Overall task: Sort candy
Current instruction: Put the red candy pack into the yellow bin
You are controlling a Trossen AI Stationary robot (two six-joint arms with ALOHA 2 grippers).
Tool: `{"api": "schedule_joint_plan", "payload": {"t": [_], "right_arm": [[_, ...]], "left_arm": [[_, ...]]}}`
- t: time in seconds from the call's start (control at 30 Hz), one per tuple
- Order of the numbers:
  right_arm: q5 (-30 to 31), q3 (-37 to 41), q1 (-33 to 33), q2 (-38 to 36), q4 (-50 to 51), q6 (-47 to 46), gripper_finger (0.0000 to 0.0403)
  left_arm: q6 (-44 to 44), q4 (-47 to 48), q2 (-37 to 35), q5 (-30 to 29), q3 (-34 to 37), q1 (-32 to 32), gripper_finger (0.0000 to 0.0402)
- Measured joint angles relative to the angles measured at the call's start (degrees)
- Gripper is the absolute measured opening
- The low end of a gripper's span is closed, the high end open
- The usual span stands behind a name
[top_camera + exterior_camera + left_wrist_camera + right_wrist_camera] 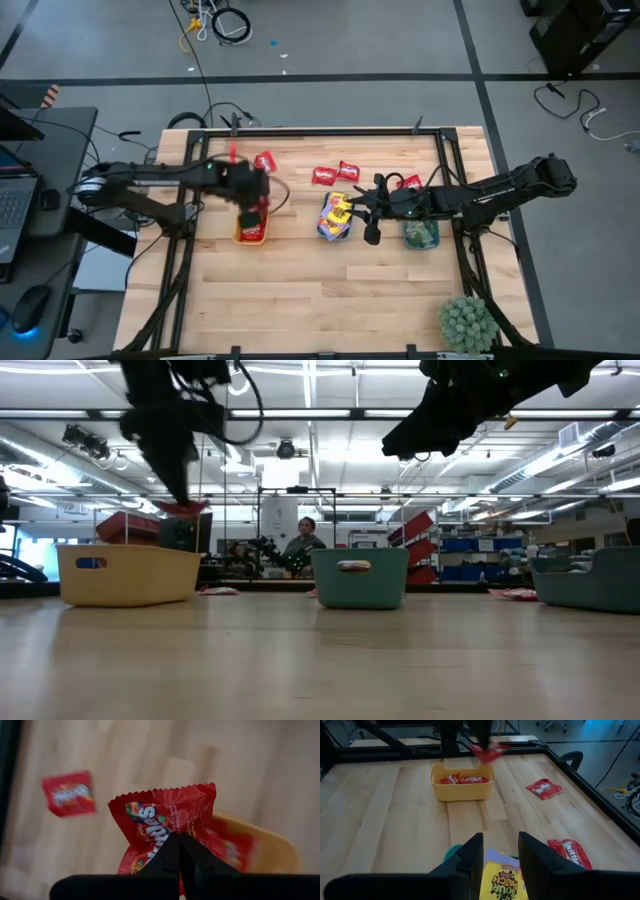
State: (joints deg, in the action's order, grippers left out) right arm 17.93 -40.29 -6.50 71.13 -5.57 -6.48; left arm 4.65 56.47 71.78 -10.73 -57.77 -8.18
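Note:
My left gripper (252, 203) is shut on a glossy red candy packet (160, 820) and hangs just above the yellow-orange tray (250, 233), which holds several red packets (462, 779). In the low view the packet (181, 508) is clear of the tray's rim (128, 550). My right gripper (500, 852) is open and empty above the middle teal tray (334, 218), over a yellow packet (502, 881) that lies in it. Loose red packets (264, 160) (324, 176) (348, 171) lie flat on the table toward its far edge. My left gripper pinches the red packet near its lower middle (172, 837) between its two shut fingertips. The crimped edge (160, 792) stands free beyond the fingers. The fingers come from above, pointing down. The packet is lifted clear, over the yellow-orange tray.
A third teal tray (421, 234) with green packets stands to the right of the middle one. Another red packet (409, 182) lies just beyond it. A spiky green plant (468, 322) sits at the near right corner. The near half of the wooden table (300, 300) is bare.

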Motion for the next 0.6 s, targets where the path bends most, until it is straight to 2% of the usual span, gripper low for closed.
{"api": "schedule_joint_plan", "payload": {"t": [0.13, 0.3, 0.5, 0.6], "right_arm": [[0.0, 0.0, -0.1, 0.0, -0.3, 0.0, 0.0108], [0.0, 0.0, -0.1, 0.0, -0.3, 0.0, 0.0108], [0.0, 0.0, -0.1, 0.0, -0.3, 0.0, 0.0109], [0.0, 0.0, -0.1, 0.0, -0.3, 0.0, 0.0109]], "left_arm": [[8.7, 3.0, -1.4, 0.0, 0.9, 8.9, 0.0000], [15.3, 0.6, -1.4, -0.4, 6.3, 16.7, 0.0000], [18.1, -8.1, -1.3, 1.2, 13.2, 19.1, 0.0000], [18.1, -9.2, -0.9, 1.2, 14.4, 19.2, 0.0000]]}}
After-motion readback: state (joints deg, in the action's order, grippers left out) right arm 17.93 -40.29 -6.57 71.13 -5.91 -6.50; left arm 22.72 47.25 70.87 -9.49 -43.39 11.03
